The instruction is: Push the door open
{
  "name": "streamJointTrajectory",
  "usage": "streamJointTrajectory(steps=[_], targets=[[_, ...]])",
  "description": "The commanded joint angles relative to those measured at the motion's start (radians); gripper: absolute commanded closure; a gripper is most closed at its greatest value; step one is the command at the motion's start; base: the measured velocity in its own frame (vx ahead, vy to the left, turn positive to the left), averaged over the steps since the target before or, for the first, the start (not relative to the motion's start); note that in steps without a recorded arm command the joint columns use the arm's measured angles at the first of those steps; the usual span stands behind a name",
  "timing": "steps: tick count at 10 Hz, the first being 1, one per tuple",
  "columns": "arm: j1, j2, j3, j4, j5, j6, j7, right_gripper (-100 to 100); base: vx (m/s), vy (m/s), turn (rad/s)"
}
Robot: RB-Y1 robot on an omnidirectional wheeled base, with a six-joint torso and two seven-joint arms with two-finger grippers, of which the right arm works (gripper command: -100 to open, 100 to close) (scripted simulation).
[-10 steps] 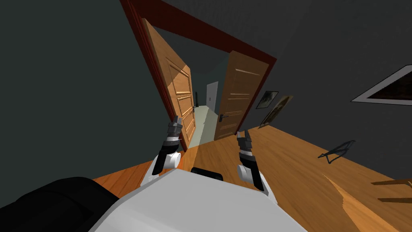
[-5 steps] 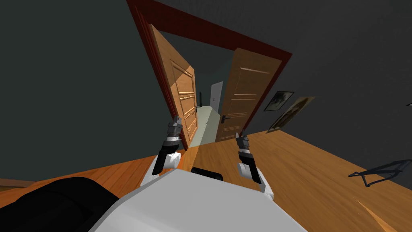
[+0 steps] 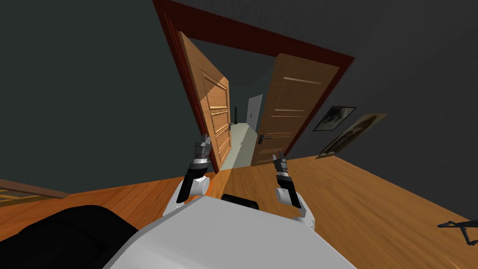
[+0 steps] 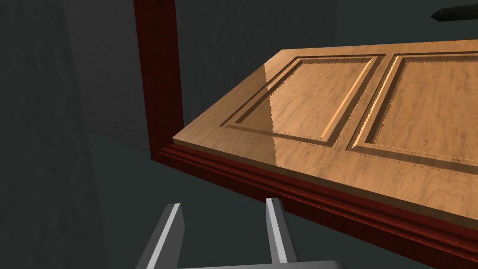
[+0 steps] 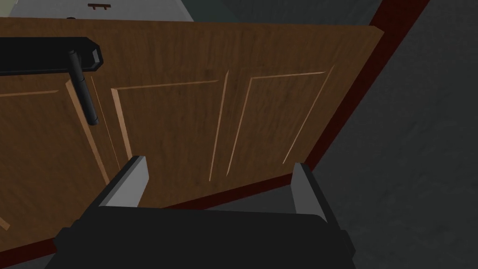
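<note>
Pointing at the door [image 3: 294, 112] — right fingers [image 5: 130, 182] wide, left fingers [image 4: 276, 229] narrower, both empty.

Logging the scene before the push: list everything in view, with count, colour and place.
left door leaf: 1, light brown, swung wide open
right door leaf: 1, darker brown, partly open
door frame: 1, dark red, around both leaves
door handles: 2, black, one per leaf
pictures: 2, dark, by the wall right of the doorway
white door: 1, beyond the doorway
black rack: 1, floor, far right
floor: orange-brown wood
left gripper: open, facing the left door leaf
right gripper: open, facing the right door leaf
</note>
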Motion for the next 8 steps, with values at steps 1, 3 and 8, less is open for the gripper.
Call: streamJointTrajectory(steps=[1, 3, 8], targets=[[-0.023, -0.013, -0.002, 0.049, -0.007, 0.004, -0.005, -100, 0.024, -0.075, 0.120], [-0.065, -0.037, -0.007, 0.117, -0.019, 0.008, -0.016, -100, 0.033, -0.120, 0.238], [-0.128, -0.072, -0.014, 0.243, -0.037, 0.015, -0.031, -100, 0.025, -0.074, 0.117]])
